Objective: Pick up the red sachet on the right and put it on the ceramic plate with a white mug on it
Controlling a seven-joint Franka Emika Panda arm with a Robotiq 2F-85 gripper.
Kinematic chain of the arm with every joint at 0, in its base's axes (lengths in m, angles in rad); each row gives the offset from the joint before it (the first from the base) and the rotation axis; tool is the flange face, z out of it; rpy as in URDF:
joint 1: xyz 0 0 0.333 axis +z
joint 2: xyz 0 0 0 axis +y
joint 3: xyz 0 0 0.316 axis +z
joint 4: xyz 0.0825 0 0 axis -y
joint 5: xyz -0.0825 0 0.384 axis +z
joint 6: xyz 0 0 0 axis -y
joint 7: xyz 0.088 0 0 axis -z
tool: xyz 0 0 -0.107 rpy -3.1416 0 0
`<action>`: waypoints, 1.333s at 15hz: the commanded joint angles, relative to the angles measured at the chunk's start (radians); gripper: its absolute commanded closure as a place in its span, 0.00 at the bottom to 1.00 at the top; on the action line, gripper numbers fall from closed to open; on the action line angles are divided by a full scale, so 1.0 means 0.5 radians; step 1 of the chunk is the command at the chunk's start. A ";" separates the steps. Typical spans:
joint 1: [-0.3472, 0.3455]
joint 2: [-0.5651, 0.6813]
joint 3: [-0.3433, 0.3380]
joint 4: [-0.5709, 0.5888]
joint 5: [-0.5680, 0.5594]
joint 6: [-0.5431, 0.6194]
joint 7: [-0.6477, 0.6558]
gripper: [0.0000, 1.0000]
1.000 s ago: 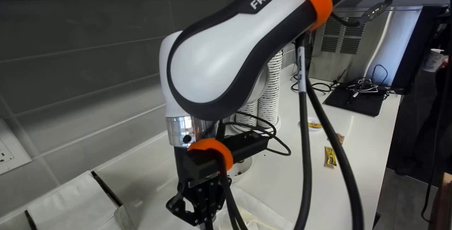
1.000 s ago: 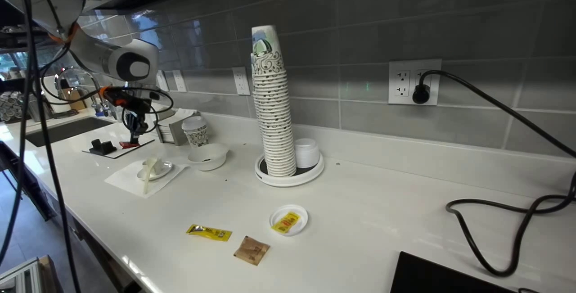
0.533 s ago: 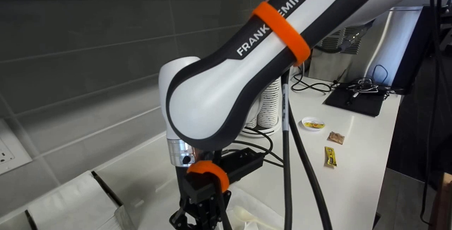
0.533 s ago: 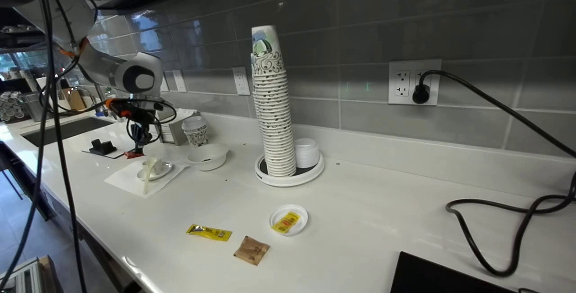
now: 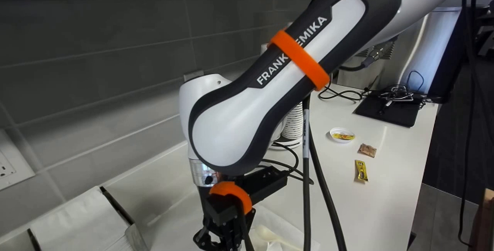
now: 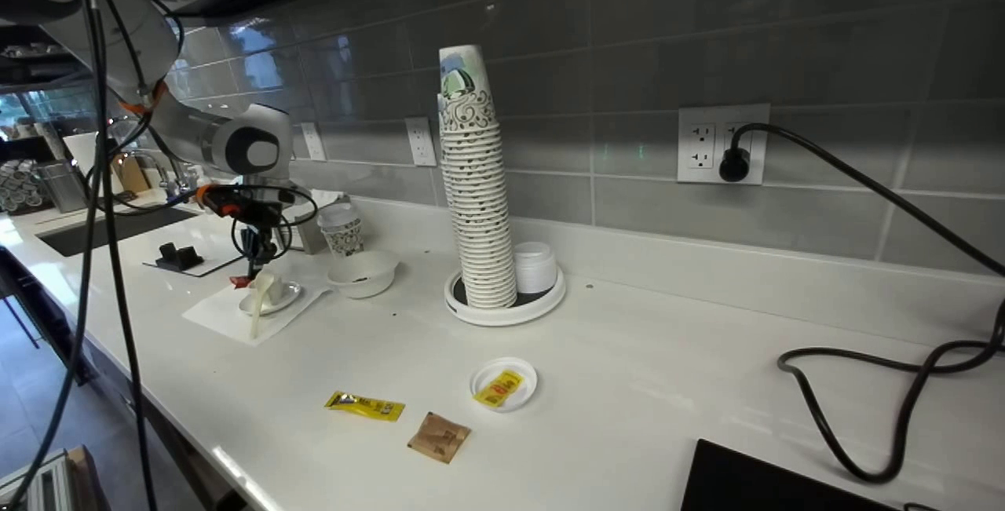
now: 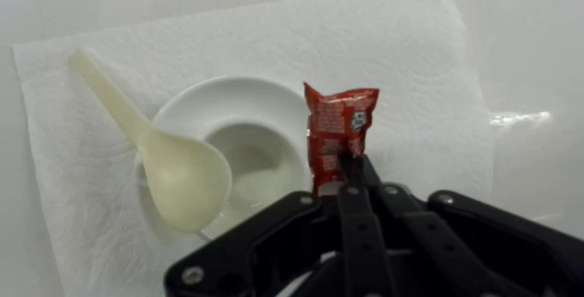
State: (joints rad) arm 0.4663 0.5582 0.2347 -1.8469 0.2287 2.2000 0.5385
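Observation:
My gripper (image 7: 358, 162) is shut on the red sachet (image 7: 337, 126), which hangs from the fingertips in the wrist view. The sachet is beside the right edge of the ceramic plate (image 7: 200, 98) and overlaps it from above. The white mug (image 7: 260, 151) stands on the plate, partly hidden by a finger linkage. In an exterior view the gripper (image 6: 253, 269) and sachet (image 6: 240, 282) are just behind and left of the mug (image 6: 275, 290) and plate (image 6: 291, 295), seemingly a little above them. In an exterior view the gripper's tips and the sachet are out of frame.
A pale spoon (image 7: 187, 178) lies across plate and mug on a paper towel (image 7: 401, 41). A white bowl (image 6: 363, 274), printed cup (image 6: 341, 230) and napkin holder (image 6: 298, 232) stand close by. Tall stacked cups (image 6: 475, 213), yellow packet (image 6: 365, 406) and brown packet (image 6: 440, 436) are farther off.
The arm has come lower, and the gripper has carried the red sachet from near the black holder toward the plate and mug. The other things have not moved.

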 commanded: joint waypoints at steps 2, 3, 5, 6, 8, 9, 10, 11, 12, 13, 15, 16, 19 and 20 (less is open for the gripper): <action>0.043 0.054 -0.045 0.075 -0.064 0.015 0.079 1.00; 0.039 0.059 -0.046 0.082 -0.069 0.002 0.071 1.00; 0.032 0.048 -0.043 0.074 -0.072 0.002 0.050 0.71; 0.034 0.025 -0.047 0.056 -0.081 0.010 0.057 0.66; 0.038 -0.024 -0.054 0.035 -0.105 0.000 0.068 0.52; 0.046 -0.052 -0.062 0.026 -0.130 -0.010 0.086 0.46; 0.051 -0.097 -0.065 0.011 -0.160 -0.023 0.096 0.38; 0.059 -0.135 -0.072 0.001 -0.198 -0.042 0.116 0.32; 0.072 -0.196 -0.081 -0.018 -0.254 -0.065 0.146 0.26; 0.084 -0.265 -0.089 -0.037 -0.323 -0.099 0.166 0.18; 0.084 -0.369 -0.088 -0.049 -0.455 -0.136 0.173 0.03; 0.076 -0.409 -0.080 -0.045 -0.498 -0.153 0.166 0.01; 0.033 -0.565 -0.019 -0.076 -0.519 -0.352 0.091 0.00; 0.026 -0.621 0.002 -0.101 -0.507 -0.429 0.064 0.00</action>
State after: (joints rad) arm 0.4884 0.3403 0.2113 -1.8398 -0.0072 2.0641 0.5945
